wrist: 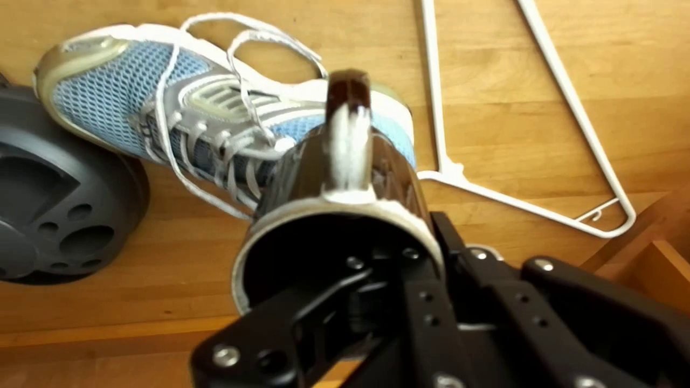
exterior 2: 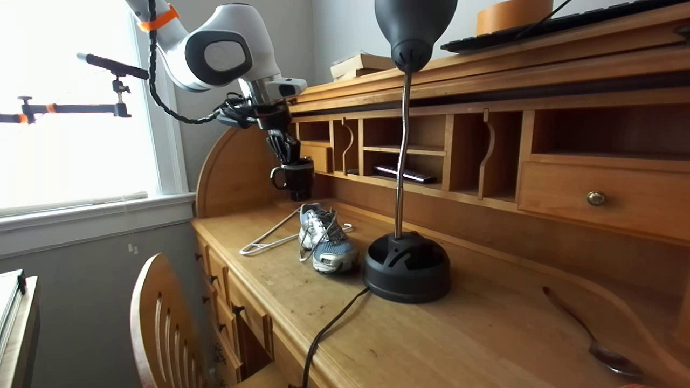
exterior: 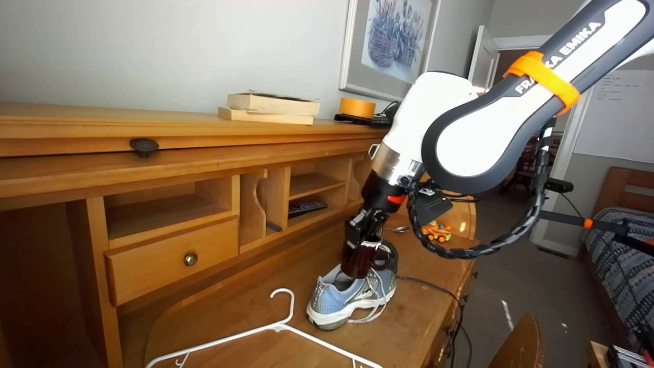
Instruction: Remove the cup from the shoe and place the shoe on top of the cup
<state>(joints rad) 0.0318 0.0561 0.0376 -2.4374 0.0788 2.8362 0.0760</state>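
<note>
Black fingers (wrist: 429, 307) clamp the wall of a glossy dark-brown mug (exterior 2: 299, 181) above a light-blue-and-white mesh sneaker (exterior 2: 329, 240). The sneaker (sole down) sits on the wooden desk (exterior 2: 458, 339).

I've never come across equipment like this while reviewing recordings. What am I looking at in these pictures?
It's a single robot arm reaching over a wooden desk. Two pictures are taken from outside the robot; the third is from its wrist, looking down past the end effector, its grasping part. The end effector is closed on the rim of a dark mug, holding it above a light blue and white sneaker. Also on the desk are a white hanger, a black lamp, a spoon and an orange toy vehicle.
</note>
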